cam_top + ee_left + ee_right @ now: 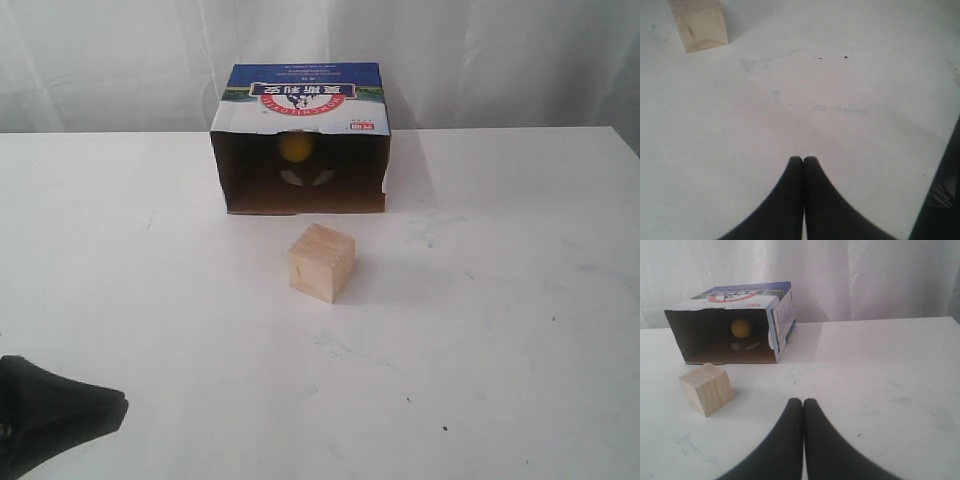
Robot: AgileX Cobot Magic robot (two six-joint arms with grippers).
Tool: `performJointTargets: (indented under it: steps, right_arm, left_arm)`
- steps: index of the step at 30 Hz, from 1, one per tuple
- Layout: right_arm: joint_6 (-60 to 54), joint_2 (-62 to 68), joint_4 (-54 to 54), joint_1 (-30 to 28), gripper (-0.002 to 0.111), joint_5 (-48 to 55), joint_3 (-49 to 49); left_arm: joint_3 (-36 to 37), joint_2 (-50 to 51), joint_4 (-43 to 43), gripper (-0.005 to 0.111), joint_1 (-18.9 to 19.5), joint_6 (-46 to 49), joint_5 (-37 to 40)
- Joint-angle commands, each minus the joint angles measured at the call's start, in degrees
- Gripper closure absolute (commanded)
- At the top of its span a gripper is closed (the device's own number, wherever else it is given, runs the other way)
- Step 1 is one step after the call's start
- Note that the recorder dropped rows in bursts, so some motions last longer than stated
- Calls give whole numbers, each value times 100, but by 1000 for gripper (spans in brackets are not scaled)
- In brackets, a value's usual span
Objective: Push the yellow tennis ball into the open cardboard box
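The yellow tennis ball [296, 147] [741, 328] lies inside the open cardboard box [300, 95] [782, 315], deep in its dark interior near the back wall. The box lies on its side at the far middle of the white table, its opening facing the front. My left gripper [115, 405] [803, 159] is shut and holds nothing, well above the front left of the table. Also shut and holding nothing is my right gripper [803, 401], which hovers over bare table in front of the box; it is outside the exterior view.
A pale wooden cube [322, 262] [699, 25] [707, 389] stands on the table a short way in front of the box's opening. White curtains hang behind the table. The table's edge [940, 165] runs close to my left gripper.
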Motion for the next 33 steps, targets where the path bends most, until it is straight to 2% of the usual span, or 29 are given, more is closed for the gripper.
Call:
performJointTargets:
  steps: [1, 3, 6, 8, 11, 12, 15, 22, 33]
  right_arm:
    - [-14, -31, -63, -17, 108, -18, -20]
    - [-14, -31, -63, -17, 108, -18, -20]
    - [-14, -31, -63, -17, 108, -18, -20]
    - [-14, -31, -63, -17, 108, -29, -20]
    - [-14, -31, -63, -17, 108, -29, -20]
    - [-14, -31, -63, -17, 108, -29, -20]
    - [-14, -31, -63, -17, 108, -29, -20]
    - [-14, -31, -63, -17, 108, -16, -20]
    - [-14, -31, -63, -17, 108, -29, -20]
  left_arm:
    - [357, -578, -198, 107, -24, -46, 263]
    - [421, -794, -354, 107, -24, -46, 321]
    - [421, -867, -1180, 107, -24, -46, 346]
    - [421, -855, -1413, 107, -24, -46, 296]
    - [421, -846, -1435, 107, -24, 14, 512]
    - [421, -846, -1422, 107, -24, 136, 850]
    - [421, -846, -1035, 107, -24, 408, 1166]
    - [399, -846, -1071, 107, -24, 1483, 1001]
    - [421, -857, -955, 107, -24, 1505, 979]
